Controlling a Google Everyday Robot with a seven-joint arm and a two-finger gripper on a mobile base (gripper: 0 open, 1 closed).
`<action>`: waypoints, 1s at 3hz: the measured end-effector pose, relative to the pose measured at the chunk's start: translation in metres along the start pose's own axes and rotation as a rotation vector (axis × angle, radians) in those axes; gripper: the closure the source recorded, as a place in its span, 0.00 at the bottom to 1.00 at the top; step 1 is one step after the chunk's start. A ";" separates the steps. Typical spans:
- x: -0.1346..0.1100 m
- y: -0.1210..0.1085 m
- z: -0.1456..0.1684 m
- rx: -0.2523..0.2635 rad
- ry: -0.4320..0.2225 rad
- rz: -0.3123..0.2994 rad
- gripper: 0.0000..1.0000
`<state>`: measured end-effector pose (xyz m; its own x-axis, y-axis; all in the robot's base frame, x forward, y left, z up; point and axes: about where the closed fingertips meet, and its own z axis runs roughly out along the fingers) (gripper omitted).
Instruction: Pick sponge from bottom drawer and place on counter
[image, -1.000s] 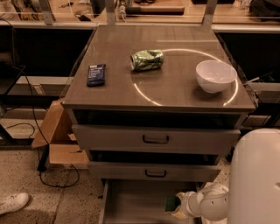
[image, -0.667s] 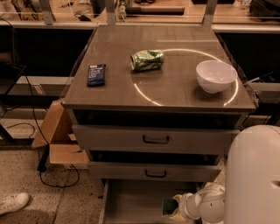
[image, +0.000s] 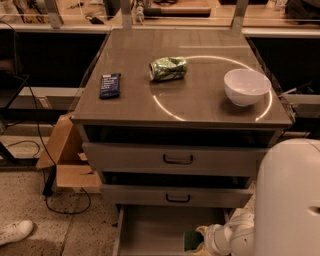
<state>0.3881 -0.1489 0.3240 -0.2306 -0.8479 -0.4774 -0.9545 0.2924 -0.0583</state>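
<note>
The sponge (image: 189, 240) is held by the gripper in the open bottom drawer (image: 145, 230), towards its right side near the lower edge of the view, dark green face showing; the visible part stands taller than wide, which suggests a long axis running front to back in the tray, though the gripper hides its right end. The gripper (image: 200, 241) reaches in from the right, low inside the drawer and right against the sponge; it has hold of the sponge, its jaws closed on it. The white arm (image: 290, 200) fills the lower right corner, its wrist bent down and leftwards into the tray below the two closed upper drawers (image: 175, 159). Compared with a second ago, the gripper and the green patch at its tip sit slightly further left and lower in the view, and the arm's white shell covers more of the cabinet's right side. On the counter (image: 200, 107) the blue packet (image: 110, 85), crushed can (image: 168, 68) and white bowl (image: 246, 86) lie where they were, the can and bowl on the thin white circle
</note>
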 end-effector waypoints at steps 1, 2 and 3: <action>-0.005 -0.007 -0.009 0.012 0.014 -0.010 1.00; -0.013 -0.015 -0.032 0.032 0.036 -0.014 1.00; -0.020 -0.024 -0.057 0.060 0.049 -0.021 1.00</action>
<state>0.4044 -0.1640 0.3845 -0.2213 -0.8740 -0.4326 -0.9466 0.2992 -0.1204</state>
